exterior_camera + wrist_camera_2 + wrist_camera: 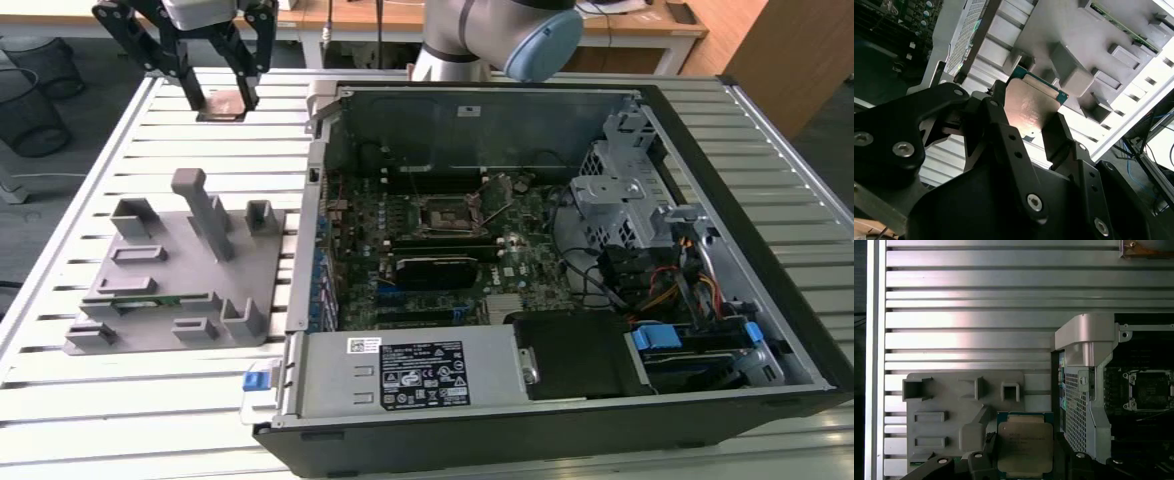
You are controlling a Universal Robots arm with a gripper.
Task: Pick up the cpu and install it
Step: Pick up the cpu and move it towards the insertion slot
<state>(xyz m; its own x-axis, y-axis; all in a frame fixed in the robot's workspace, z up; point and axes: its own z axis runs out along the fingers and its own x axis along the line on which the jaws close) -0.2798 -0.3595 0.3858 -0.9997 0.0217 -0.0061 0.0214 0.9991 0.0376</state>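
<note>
The cpu [223, 103], a flat square chip with a pale metal top and a green rim, sits between the black fingers of my gripper [223, 100], which is shut on it. In the exterior view it is held at the table's far corner on the exterior view's left, beyond the grey fixture [174, 270]. Both wrist views show the cpu [1029, 107] [1024, 445] clamped at two opposite edges by the gripper [1026, 116] [1024, 460]. The motherboard socket [445, 212] [1149, 390] lies open inside the computer case [747, 250], well away from the gripper.
The open case fills the exterior view's right half of the slatted metal table [80, 200]. Its raised side wall [318, 180] stands between fixture and motherboard. The grey fixture [954, 400] [1089, 40] has upright posts and holds a thin green strip [134, 303]. Cables and drive bays [667, 290] crowd the case's right.
</note>
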